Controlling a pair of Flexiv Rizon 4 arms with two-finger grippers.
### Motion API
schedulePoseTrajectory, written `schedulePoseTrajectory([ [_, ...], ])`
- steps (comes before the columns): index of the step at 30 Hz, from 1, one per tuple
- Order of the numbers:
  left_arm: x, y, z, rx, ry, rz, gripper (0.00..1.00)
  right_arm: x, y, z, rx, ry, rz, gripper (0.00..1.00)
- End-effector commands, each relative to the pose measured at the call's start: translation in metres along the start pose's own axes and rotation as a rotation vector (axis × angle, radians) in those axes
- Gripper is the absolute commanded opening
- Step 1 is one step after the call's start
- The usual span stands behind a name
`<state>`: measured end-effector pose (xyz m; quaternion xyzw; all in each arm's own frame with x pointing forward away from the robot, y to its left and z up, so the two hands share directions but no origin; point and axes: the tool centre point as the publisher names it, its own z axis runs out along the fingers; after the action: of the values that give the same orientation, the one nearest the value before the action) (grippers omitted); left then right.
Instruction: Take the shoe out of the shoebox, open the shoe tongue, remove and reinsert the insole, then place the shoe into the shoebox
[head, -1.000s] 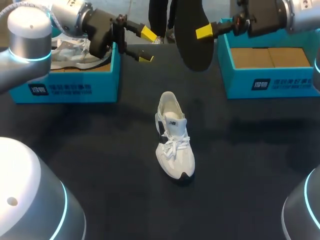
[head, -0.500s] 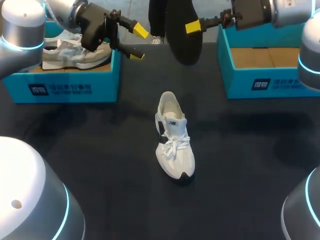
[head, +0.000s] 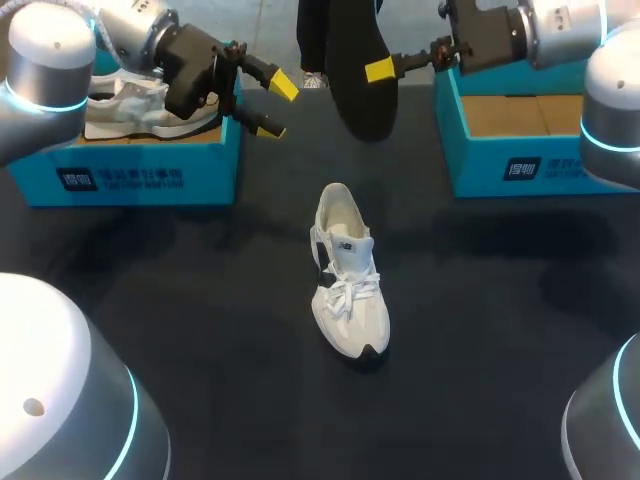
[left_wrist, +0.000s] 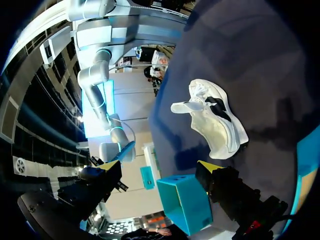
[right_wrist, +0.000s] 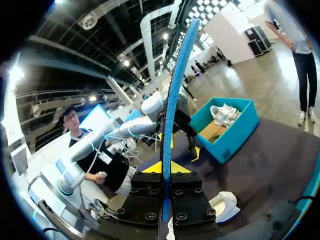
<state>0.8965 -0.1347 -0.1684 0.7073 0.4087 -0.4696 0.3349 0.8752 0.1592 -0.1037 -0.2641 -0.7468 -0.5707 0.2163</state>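
A white shoe (head: 347, 270) stands upright in the middle of the dark table, toe toward the near edge and laces tied. My right gripper (head: 380, 70) hangs high over the far edge, shut on a black insole (head: 360, 70) that hangs down from it. In the right wrist view the insole (right_wrist: 172, 100) stands edge-on and blue between the shut fingers (right_wrist: 165, 167), with the shoe (right_wrist: 222, 205) below. My left gripper (head: 277, 105) is open and empty beside the left box, a short way left of the insole. The left wrist view looks down on the shoe (left_wrist: 215, 120).
A teal shoebox (head: 130, 165) at the far left holds another grey-white shoe (head: 140, 105). A second teal shoebox (head: 540, 150) at the far right shows only its brown cardboard floor. The shoe stands on bare table between the two boxes.
My right gripper has carried the insole a little to the left. The left gripper has drawn back to the left and dipped slightly, still open. The shoe has not moved.
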Motion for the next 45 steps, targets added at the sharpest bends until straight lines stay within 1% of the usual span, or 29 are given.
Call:
schedulePoseTrajectory([
  [1, 0.007, -0.006, 0.000, -0.010, 0.005, -0.006, 1.00, -0.007, -0.002, 0.009, -0.002, 0.012, -0.014, 0.00],
  [8, 0.020, -0.010, -0.001, -0.018, 0.028, -0.022, 1.00, -0.017, -0.011, 0.017, 0.000, 0.029, -0.029, 0.00],
  [10, 0.022, -0.011, 0.000, -0.018, 0.031, -0.029, 1.00, -0.019, -0.013, 0.019, -0.006, 0.053, -0.017, 0.00],
  [15, 0.026, -0.011, 0.003, -0.021, 0.054, -0.040, 1.00, -0.019, -0.013, 0.019, -0.006, 0.053, -0.017, 0.00],
  [22, 0.038, -0.010, 0.003, -0.042, 0.064, -0.068, 1.00, -0.019, -0.013, 0.019, -0.006, 0.053, -0.017, 0.00],
  [28, 0.042, -0.011, 0.005, -0.046, 0.060, -0.080, 1.00, -0.019, -0.013, 0.019, -0.006, 0.053, -0.017, 0.00],
  [35, 0.048, -0.012, 0.009, -0.058, 0.070, -0.099, 1.00, -0.033, -0.018, 0.019, 0.031, -0.045, -0.094, 0.00],
  [38, 0.051, -0.014, 0.010, -0.060, 0.069, -0.112, 1.00, -0.039, -0.021, 0.021, 0.046, -0.054, -0.111, 0.00],
  [45, 0.057, -0.018, 0.012, -0.063, 0.062, -0.138, 1.00, -0.050, -0.033, 0.027, 0.043, -0.068, -0.131, 0.00],
])
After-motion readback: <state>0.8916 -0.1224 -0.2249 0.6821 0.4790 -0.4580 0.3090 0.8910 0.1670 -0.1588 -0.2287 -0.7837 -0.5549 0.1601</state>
